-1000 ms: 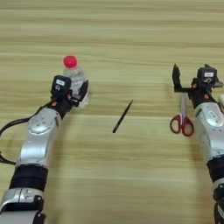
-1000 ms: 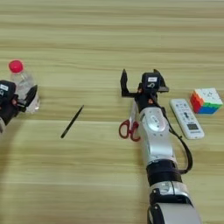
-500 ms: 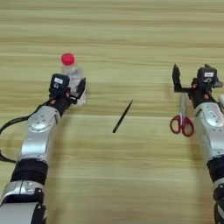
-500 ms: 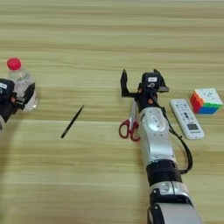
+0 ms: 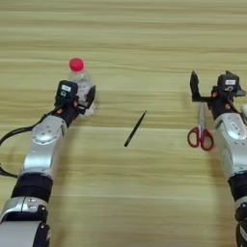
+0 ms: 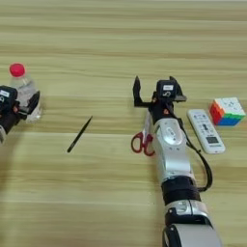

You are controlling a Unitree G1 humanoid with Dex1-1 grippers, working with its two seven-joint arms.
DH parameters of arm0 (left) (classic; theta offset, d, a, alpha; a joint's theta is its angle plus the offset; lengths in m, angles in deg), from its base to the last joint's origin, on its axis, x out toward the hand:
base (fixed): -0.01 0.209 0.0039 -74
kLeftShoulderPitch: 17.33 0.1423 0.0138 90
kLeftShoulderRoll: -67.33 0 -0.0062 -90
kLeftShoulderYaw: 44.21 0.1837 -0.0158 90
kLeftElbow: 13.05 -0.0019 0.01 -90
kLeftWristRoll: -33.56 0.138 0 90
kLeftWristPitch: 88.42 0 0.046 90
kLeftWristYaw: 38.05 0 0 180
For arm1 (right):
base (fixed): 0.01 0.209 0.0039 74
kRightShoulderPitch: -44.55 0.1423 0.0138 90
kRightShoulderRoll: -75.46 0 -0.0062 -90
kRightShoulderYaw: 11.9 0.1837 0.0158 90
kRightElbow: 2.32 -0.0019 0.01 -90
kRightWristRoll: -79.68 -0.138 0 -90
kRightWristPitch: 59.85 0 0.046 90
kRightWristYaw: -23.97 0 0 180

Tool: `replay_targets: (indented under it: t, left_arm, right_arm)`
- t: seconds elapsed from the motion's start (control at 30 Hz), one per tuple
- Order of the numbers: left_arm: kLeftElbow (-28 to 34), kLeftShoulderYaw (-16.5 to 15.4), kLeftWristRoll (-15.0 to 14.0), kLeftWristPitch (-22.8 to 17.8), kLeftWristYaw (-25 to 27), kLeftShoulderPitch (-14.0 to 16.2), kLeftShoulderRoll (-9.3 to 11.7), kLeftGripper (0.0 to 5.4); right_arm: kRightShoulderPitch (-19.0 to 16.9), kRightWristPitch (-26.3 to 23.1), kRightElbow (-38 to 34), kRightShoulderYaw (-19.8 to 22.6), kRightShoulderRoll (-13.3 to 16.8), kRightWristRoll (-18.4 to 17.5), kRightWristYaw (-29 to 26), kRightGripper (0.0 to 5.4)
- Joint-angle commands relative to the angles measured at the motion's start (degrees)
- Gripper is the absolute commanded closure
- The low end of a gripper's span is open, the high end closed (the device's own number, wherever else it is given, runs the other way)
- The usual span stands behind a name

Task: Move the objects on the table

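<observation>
A small clear bottle (image 5: 80,81) with a red cap stands upright at the left of the table (image 5: 125,38). My left gripper (image 5: 80,99) is shut on its lower body, one black finger on each side. The thin black pen (image 5: 135,128) lies slanted in the middle. Red-handled scissors (image 5: 201,134) lie at the right with the blades pointing away from me. My right gripper (image 5: 210,89) stands open just over the blade tips, holding nothing. The multicoloured puzzle cube (image 6: 226,111) sits at the far right.
A white remote control (image 6: 205,130) lies between my right arm and the cube. A black cable (image 5: 12,140) runs along my left forearm at the left edge.
The bottle and my left gripper have barely moved. The right arm, pen and scissors have not moved.
</observation>
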Motion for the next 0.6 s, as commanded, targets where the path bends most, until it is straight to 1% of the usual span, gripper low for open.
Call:
replay_targets:
  t: [0.03, 0.37, 0.43, 0.47, 0.6]
  left_arm:
    - [-2.7, 1.2, 2.3, -2.1, -0.6, 2.2, 0.7, 1.47]
    - [-2.8, 1.2, 2.7, -1.8, -0.8, 2.2, 0.6, 0.64]
    - [-2.5, 1.1, 2.7, -1.7, -0.9, 2.3, 0.6, 0.55]
    - [-2.4, 1.1, 2.7, -1.7, -0.9, 2.4, 0.5, 0.39]
    - [-2.3, 1.1, 2.5, -1.3, -1.0, 2.5, 0.3, 0.02]
  right_arm:
    - [0.9, 0.2, 0.2, 0.0, 0.1, 0.3, -0.1, 0.00]
    - [1.0, 0.3, 0.3, 0.0, 0.1, 0.4, -0.1, 0.00]
    - [1.0, 0.3, 0.4, 0.0, 0.1, 0.4, -0.2, 0.00]
    - [1.0, 0.3, 0.4, 0.0, 0.1, 0.4, -0.2, 0.00]
    - [1.0, 0.4, 0.6, 0.0, 0.2, 0.4, -0.2, 0.00]
